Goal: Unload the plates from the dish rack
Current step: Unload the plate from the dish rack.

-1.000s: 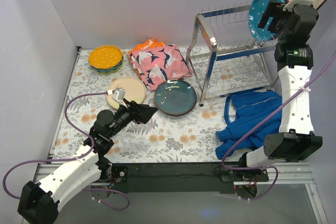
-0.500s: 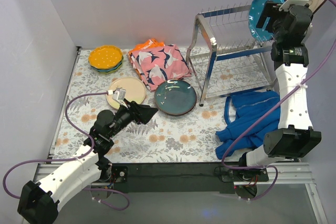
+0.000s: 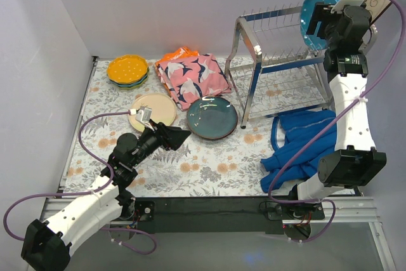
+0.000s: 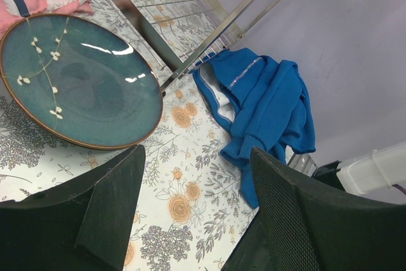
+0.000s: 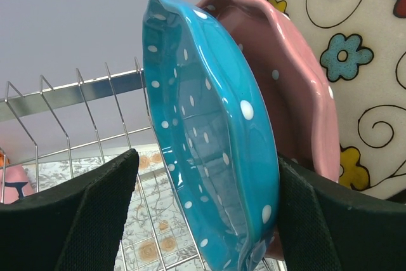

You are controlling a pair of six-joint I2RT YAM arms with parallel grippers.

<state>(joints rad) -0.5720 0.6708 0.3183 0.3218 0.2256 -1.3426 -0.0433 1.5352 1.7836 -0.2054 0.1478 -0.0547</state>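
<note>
At the right end of the rack (image 3: 255,90), my right end effector (image 5: 206,157) is spread open either side of the blue dotted plate (image 5: 190,93), standing on edge, hollow face toward the rack's left. The wrist view shows the pink plate (image 5: 285,61) just behind it, then the floral plate (image 5: 355,61); from above I cannot make the pink one out. My left end effector (image 4: 196,152) hangs open over the bench (image 3: 209,163) by the flat teal plate (image 4: 76,80), blue garment (image 4: 266,106) beyond.

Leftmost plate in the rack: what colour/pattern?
The plate is bright blue with small white dots; the right wrist view shows it best.
</note>
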